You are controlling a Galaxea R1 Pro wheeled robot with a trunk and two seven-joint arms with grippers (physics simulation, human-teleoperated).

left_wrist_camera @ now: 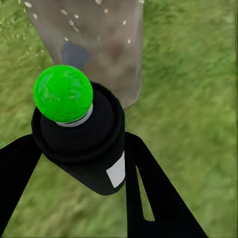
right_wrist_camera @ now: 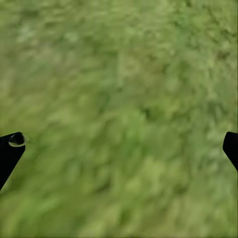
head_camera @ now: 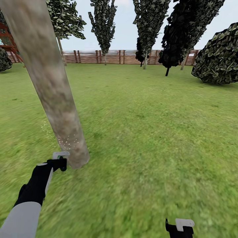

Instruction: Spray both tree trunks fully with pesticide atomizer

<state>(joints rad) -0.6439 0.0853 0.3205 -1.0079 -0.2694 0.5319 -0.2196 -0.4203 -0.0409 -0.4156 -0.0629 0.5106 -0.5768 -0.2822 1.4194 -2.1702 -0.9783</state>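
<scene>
Left hand [head_camera: 60, 162] beside the tree trunk [head_camera: 49, 82], white specks [head_camera: 67, 142] on the bark.
Left wrist: fingers [left_wrist_camera: 148, 188] clamped on the black sprayer [left_wrist_camera: 82, 144], tip green, seemingly near the trunk. Right wrist: right hand [right_wrist_camera: 121, 148] fingers wide apart over grass [right_wrist_camera: 124, 99].

The tree trunk [head_camera: 49, 82] is cut off above, and the right gripper [head_camera: 180, 228] below.
</scene>
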